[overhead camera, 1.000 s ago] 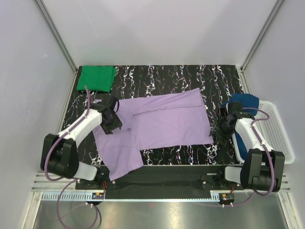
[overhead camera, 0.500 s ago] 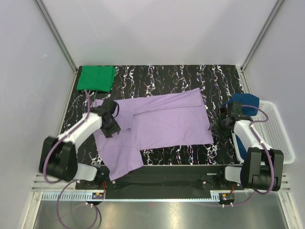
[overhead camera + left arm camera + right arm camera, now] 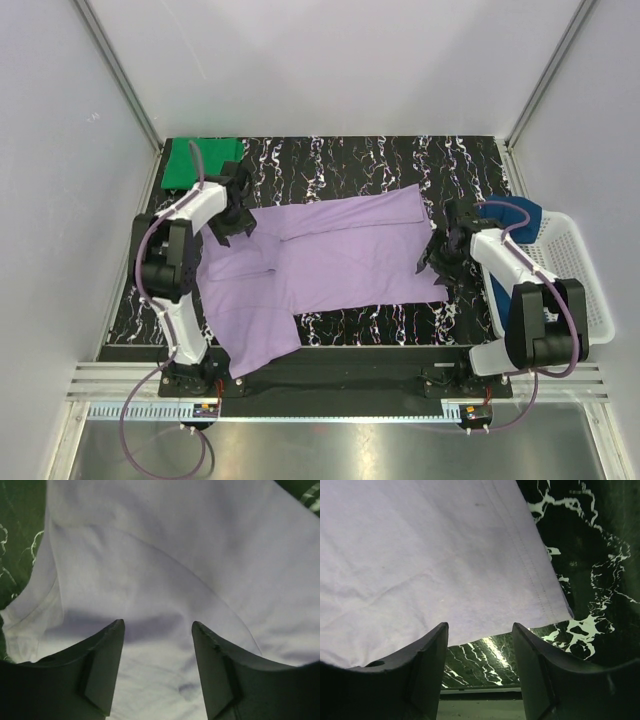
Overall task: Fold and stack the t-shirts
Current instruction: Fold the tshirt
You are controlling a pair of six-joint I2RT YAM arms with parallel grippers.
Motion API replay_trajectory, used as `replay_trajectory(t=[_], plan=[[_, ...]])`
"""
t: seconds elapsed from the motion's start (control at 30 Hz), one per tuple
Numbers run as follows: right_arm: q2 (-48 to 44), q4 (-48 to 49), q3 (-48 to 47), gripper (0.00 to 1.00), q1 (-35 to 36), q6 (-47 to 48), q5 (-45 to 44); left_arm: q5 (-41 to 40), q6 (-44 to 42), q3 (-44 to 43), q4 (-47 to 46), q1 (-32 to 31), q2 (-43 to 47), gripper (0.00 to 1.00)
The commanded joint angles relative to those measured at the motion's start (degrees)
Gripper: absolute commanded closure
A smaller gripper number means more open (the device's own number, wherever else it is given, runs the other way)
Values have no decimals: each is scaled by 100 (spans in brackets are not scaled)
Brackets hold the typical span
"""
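Note:
The lavender t-shirt (image 3: 330, 260) lies partly folded in the middle of the black marbled table (image 3: 380, 160), one sleeve hanging toward the near edge. The bright green t-shirt (image 3: 200, 163) lies folded at the back left corner. The dark blue t-shirt (image 3: 522, 213) is draped over the left end of the basket at the right. My left gripper (image 3: 235, 215) is open over the lavender shirt's far left part; its wrist view shows the cloth (image 3: 175, 555) between the fingers (image 3: 102, 670). My right gripper (image 3: 437, 262) is open at the shirt's right edge, over its hem (image 3: 540, 590).
A white plastic mesh basket (image 3: 580, 270) stands off the table's right side. White walls and metal frame posts close in the back and sides. The marbled tabletop (image 3: 585, 580) shows bare beside the hem.
My left arm has swung toward the back, carrying its gripper up to the shirt's far left part. My right gripper has moved left to the shirt's right edge. The shirt lies as before.

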State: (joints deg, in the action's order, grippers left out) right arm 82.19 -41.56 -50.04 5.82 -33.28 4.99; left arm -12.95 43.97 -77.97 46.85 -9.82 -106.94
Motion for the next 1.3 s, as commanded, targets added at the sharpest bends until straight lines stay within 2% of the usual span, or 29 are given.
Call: replay_trajectory(t=[0.0, 0.23, 0.43, 0.47, 0.57, 0.63, 0.73, 0.8, 0.83, 0.9, 0.93, 1.0, 1.03, 1.13, 1.17, 1.27], plan=[[-124, -238, -506, 38, 15, 260, -297, -261, 42, -411, 308, 7, -397, 36], [-98, -379, -753, 37, 15, 401, -201, 134, 104, -956, -61, 182, -1224, 36], [-28, -379, -568, 36, 15, 339, -51, 415, -203, -2009, -168, 455, -1979, 38], [24, -396, -586, 36, 15, 357, -16, 407, -248, -2420, 7, 490, -2180, 38], [226, -537, -708, 35, 15, 436, 37, 363, -450, -2985, 245, 490, -2253, 39], [279, -537, -665, 35, 15, 384, 72, 389, -555, -3039, 316, 490, -2017, 39], [315, -398, -516, 36, 6, 147, 98, 521, -626, -2637, 316, 482, -1244, 39], [332, -274, -331, 39, 6, 15, 203, 635, -539, -1873, 176, 481, -648, 40], [359, -204, -261, 40, 6, -64, 247, 688, -495, -1279, 114, 447, -18, 40], [464, -186, -208, 42, -2, -100, 239, 671, -363, -696, 78, 376, 706, 41], [482, -151, -190, 44, 6, -100, 221, 610, -293, -432, 140, 298, 1362, 43], [491, -116, -137, 45, 6, -39, 151, 505, 31, 429, 455, 183, 1989, 45], [465, -98, -137, 47, 15, 31, 90, 443, 164, 1111, 552, 43, 2671, 48], [385, -159, -312, 49, 15, 277, -130, 294, 761, 2343, 965, -282, 3545, 50], [376, -194, -374, 49, 41, 339, -200, 223, 893, 2583, 1210, -344, 4061, 51], [411, -317, -620, 50, 260, 541, -253, -67, 1438, 3314, 1632, -520, 4697, 54]])
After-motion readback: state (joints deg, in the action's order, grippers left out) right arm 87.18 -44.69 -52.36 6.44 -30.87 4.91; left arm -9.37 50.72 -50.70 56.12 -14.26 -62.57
